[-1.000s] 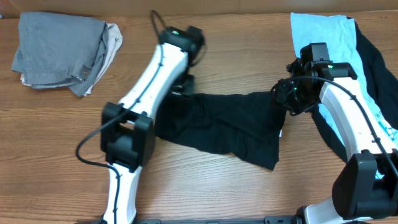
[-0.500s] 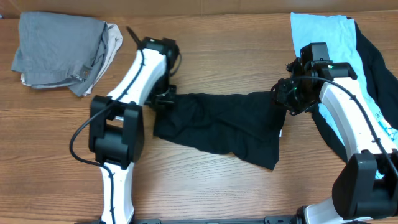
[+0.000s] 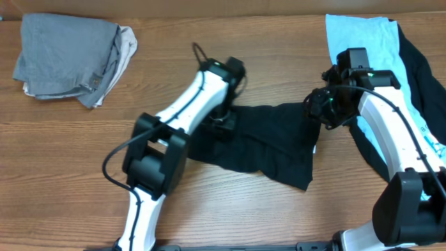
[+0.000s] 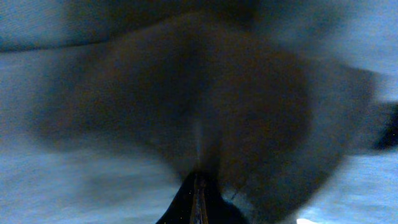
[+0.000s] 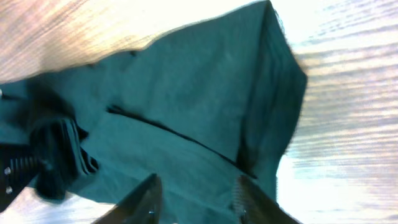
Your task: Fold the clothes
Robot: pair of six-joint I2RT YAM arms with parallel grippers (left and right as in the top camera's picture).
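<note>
arms 2: left arm point(image 3: 182, 115), right arm point(image 3: 390, 132) | black garment mid-table point(image 3: 268, 143) 1 | black garment at right edge point(image 3: 421, 77) 1 | grey garment point(image 3: 63, 56) 1 | beige garment point(image 3: 127, 43) 1 | light blue garment point(image 3: 362, 33) 1

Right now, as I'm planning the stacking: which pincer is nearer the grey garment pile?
Left. The left pincer is over the black T-shirt's end nearer the grey garment pile; the right pincer is at the opposite end, beside the light blue garment.
</note>
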